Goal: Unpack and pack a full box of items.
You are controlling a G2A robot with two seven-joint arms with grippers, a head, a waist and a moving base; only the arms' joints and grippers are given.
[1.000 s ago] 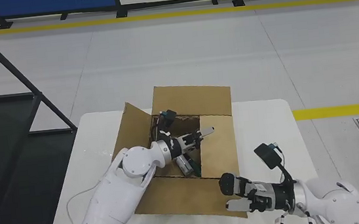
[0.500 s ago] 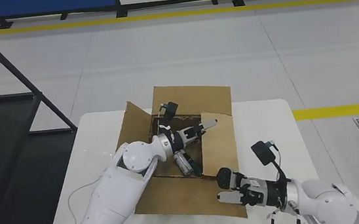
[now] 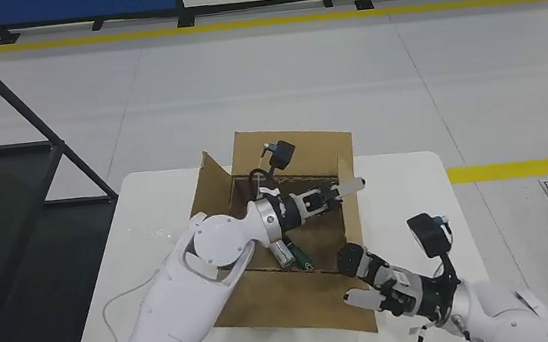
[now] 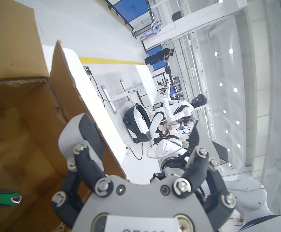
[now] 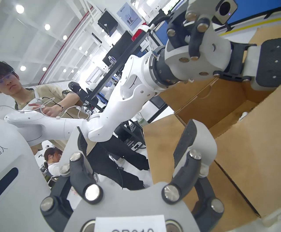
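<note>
An open cardboard box [image 3: 290, 150] stands mid-table with its flaps spread. Inside lie a green-and-dark item [image 3: 292, 255] and other small things, partly hidden by the arm. My left arm lies across the box. Its left gripper [image 3: 349, 187] is open at the right-hand flap [image 3: 348, 225], and the flap's edge [image 4: 72, 79] runs between the fingers of the left gripper [image 4: 136, 129]. My right gripper [image 3: 355, 278] is open and holds nothing, just off the front flap's [image 3: 288, 305] right corner. In the right wrist view the right gripper [image 5: 134, 136] faces across the front flap towards the left arm.
The white table [image 3: 141, 245] has bare room left and right of the box. A black frame [image 3: 6, 109] stands beyond the table's left side. Across the floor behind runs a yellow line [image 3: 515, 170].
My left gripper has swept rightwards out of the box's middle to the right flap, which has swung from folded inward to standing up. My right gripper has shifted slightly right.
</note>
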